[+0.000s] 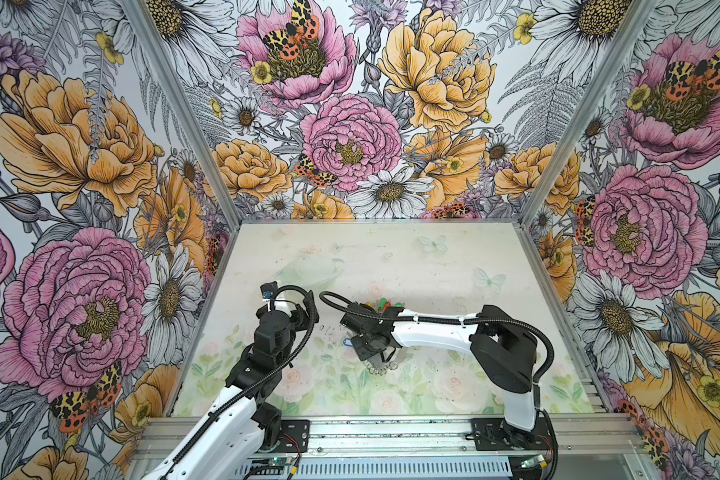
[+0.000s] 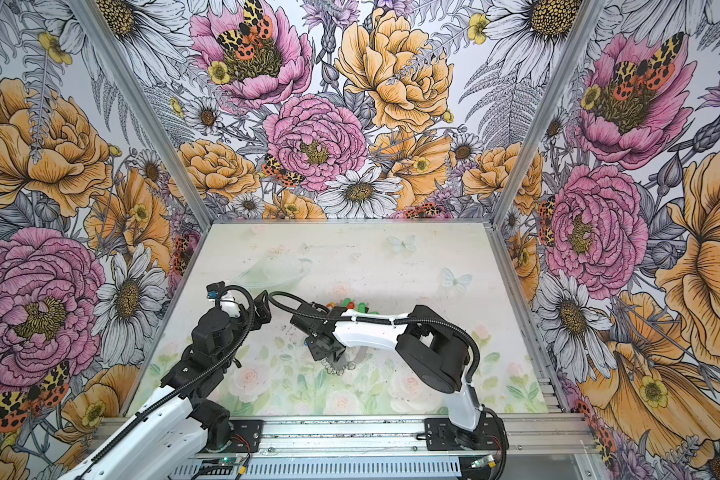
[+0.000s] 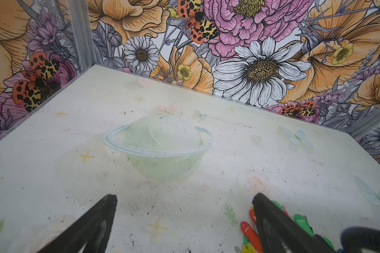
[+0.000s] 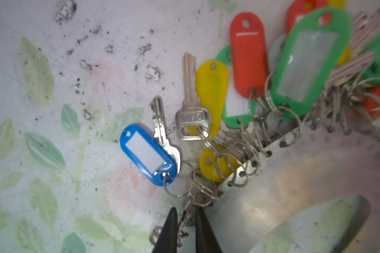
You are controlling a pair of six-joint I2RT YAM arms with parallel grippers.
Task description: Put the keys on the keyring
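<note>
fingers (image 4: 170,227) of right gripper (image 4: 186,221) stand nearly pressed together, closing over small silver rings (image 4: 190,210) on the fringe of the keyring (image 4: 294,175). keyring lies flat on the table (image 1: 433,270). in both top views the right arm covers most of it, and only a bit of fringe shows below the gripper (image 1: 377,369) (image 2: 341,366).

keys: a blue tag (image 4: 148,154) with one silver key (image 4: 160,122) lies on the table just beside the keyring's edge. its own split ring touches the fringe; whether it is linked cannot be told. further along the edge, a second silver key (image 4: 190,105), a yellow tag (image 4: 212,92), a red tag (image 4: 248,54) and a green tag (image 4: 309,63) hang from fringe rings and fan outward. more tags crowd behind, blurred. this cluster shows past the right arm in both top views (image 1: 385,305) (image 2: 348,305).

left gripper (image 3: 184,197) is spread wide and empty, raised over bare table, with the tag cluster (image 3: 250,234) well off to the right. it is apart from the keyring.
</note>
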